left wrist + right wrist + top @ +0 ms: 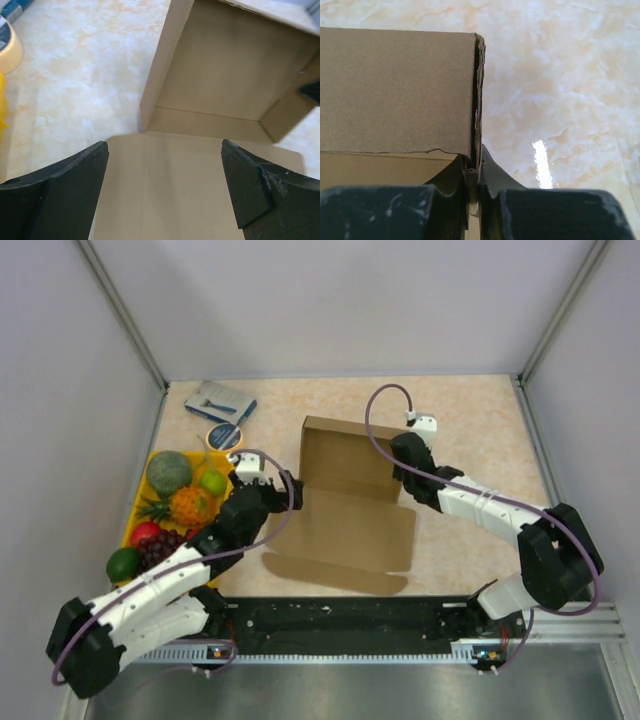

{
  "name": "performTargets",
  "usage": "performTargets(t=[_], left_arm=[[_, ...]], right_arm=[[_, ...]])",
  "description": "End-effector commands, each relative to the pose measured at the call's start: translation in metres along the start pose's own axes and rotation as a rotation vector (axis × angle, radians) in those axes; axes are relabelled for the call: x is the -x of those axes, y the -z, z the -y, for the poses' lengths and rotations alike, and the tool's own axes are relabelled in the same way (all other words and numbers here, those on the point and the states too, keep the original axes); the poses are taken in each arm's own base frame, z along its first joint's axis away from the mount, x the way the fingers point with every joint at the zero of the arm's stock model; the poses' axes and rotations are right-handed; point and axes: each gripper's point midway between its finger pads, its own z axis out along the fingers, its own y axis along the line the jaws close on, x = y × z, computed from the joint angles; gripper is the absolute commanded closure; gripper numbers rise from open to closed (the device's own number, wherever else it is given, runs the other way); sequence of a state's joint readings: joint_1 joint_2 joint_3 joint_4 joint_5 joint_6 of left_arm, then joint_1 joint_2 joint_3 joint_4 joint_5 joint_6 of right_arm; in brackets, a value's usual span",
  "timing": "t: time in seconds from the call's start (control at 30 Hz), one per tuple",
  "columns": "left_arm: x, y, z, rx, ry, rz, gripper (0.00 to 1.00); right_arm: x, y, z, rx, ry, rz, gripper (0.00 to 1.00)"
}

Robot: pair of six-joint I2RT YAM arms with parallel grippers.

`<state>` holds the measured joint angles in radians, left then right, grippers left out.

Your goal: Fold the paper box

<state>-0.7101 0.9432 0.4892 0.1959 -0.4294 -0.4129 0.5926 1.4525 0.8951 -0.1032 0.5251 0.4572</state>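
Right pincer [476, 167] is clamped tight on the top edge of the right side wall of the paper box [345, 455], with the corrugated edge nipped between both fingers. Left pincer [164, 146] stands wide apart and grips nothing. It hovers just above the lid panel [340, 530], near the hinge line where that panel meets the tray part.

Location of the work: the box sits about mid-surface [470, 410], between your two arms. Its tray part is erected, tipped up on its hinge-side wall, interior facing the arms. The lid panel lies flat toward the arm bases and is not yet raised. A yellow tray of fruit [130, 525] lies near the left arm, apart from the box.

Step in hand, in my judgement: the tray part is formed, and you are steadying it by the right wall while the left arm is free to take the lid. The task is well along, but the closing fold is outstanding.

The next move calls for a firm right clamp so the box does not slide. Bring the left pincer to the lid's free edge, lift it, and swing it over on the hinge. Release the right wall before the lid comes down, or the lid will likely foul on that arm. Whether the lid's tuck flaps are creased I cannot tell.
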Motion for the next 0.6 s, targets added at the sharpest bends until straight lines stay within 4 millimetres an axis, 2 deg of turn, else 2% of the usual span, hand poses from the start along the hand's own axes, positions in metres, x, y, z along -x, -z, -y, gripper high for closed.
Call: performTargets(t=[0.0, 0.03, 0.07, 0.1, 0.13, 0.17, 0.2, 0.23, 0.27, 0.33, 0.4, 0.43, 0.5, 0.57], left_arm=[[-0.014, 0.039, 0.007, -0.079, 0.098, -0.148, 0.01], [-0.006, 0.049, 0.009, -0.103, 0.123, -0.137, 0.01], [-0.017, 0.059, 0.004, -0.09, 0.119, -0.192, 0.01], [-0.015, 0.066, 0.005, -0.098, 0.141, -0.201, 0.01], [-0.004, 0.074, 0.005, -0.104, 0.161, -0.179, 0.02], [-0.004, 0.079, 0.0, -0.079, 0.174, -0.188, 0.02], [-0.015, 0.089, -0.011, -0.016, 0.206, -0.249, 0.02], [-0.011, 0.096, -0.012, -0.007, 0.229, -0.262, 0.02], [-0.014, 0.101, -0.011, -0.004, 0.247, -0.289, 0.02], [-0.028, 0.111, -0.006, -0.02, 0.331, -0.353, 0.02], [-0.042, 0.121, 0.012, -0.083, 0.465, -0.436, 0.02], [-0.051, 0.125, 0.012, -0.093, 0.502, -0.458, 0.02], [-0.059, 0.135, 0.022, -0.132, 0.585, -0.518, 0.02], [-0.073, 0.139, 0.015, -0.084, 0.638, -0.552, 0.02]], right_arm=[[0.018, 0.001, 0.011, -0.092, -0.11, 0.062, 1.0], [0.017, 0.001, 0.011, -0.095, -0.114, 0.055, 1.0], [0.019, 0.001, 0.009, -0.092, -0.135, 0.051, 1.0], [0.018, -0.001, 0.012, -0.097, -0.145, 0.036, 1.0], [0.013, -0.002, 0.014, -0.104, -0.148, 0.009, 1.0], [0.013, -0.002, 0.009, -0.079, -0.177, -0.014, 1.0], [0.015, -0.005, 0.013, -0.076, -0.203, -0.03, 1.0], [0.01, -0.005, 0.014, -0.07, -0.21, -0.065, 1.0], [0.014, -0.004, 0.007, -0.032, -0.238, -0.089, 1.0], [0.013, -0.007, 0.008, -0.032, -0.243, -0.132, 1.0], [0.011, -0.008, 0.003, -0.012, -0.248, -0.178, 1.0], [0.011, -0.01, 0.004, -0.013, -0.252, -0.189, 1.0], [0.01, -0.01, 0.001, -0.001, -0.265, -0.208, 1.0], [0.01, -0.013, -0.001, 0.006, -0.276, -0.219, 1.0]])
